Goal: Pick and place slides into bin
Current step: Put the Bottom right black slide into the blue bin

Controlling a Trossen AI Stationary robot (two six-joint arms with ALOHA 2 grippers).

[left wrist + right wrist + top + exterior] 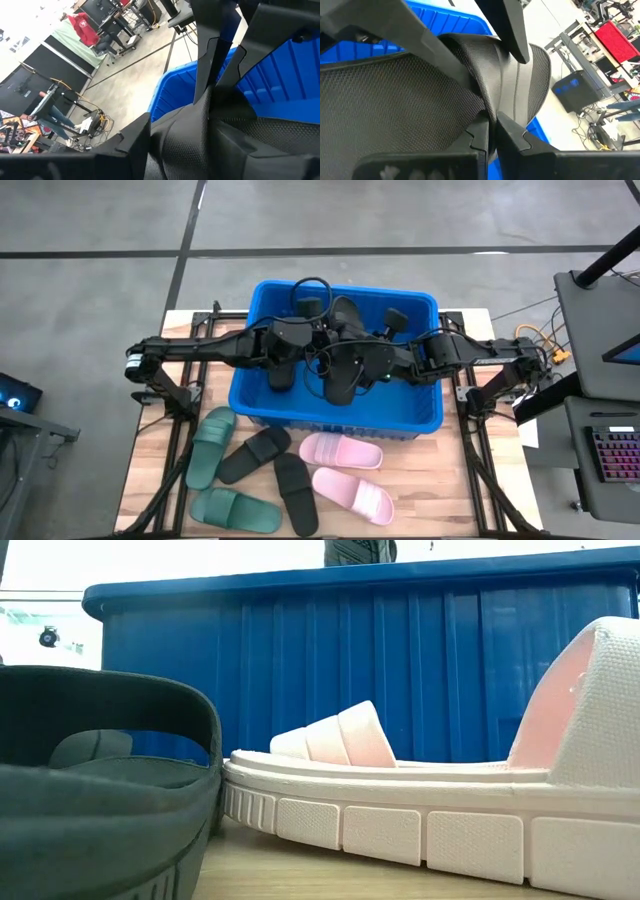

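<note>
A black slide [345, 370] is held over the blue bin [420, 415], between my two grippers. My left gripper [318, 345] comes in from the table's left and is closing on it. My right gripper [492, 131] comes in from the table's right and is shut on it. A second black slide [280, 372] lies inside the bin by its left wall. On the table in front of the bin lie two dark green slides [210, 445], two black slides [255, 453] and two pink slides [340, 450], flat on their soles. My left gripper has the black slide between its two fingers [512, 35], one on each side of the arched strap [530, 80], coming level from the table's left. The slide is held tilted, above the bin floor. The lower part of my left wrist view is filled by the slide [225, 140], which hides the contact. My right gripper pinches a thin edge of the slide's strap [492, 112] between its two fingers, which stand almost together. They come level from the table's right. In the left wrist view they meet on the slide's upper edge [215, 95]. The slide is tilted, off the table.
The bin's rim [350, 585] stands well above the slides on the table. In the low view a pink slide [420, 810] and a dark green slide [100, 790] lie close in front of the bin wall. Black metal frames [175, 395] flank the bin.
</note>
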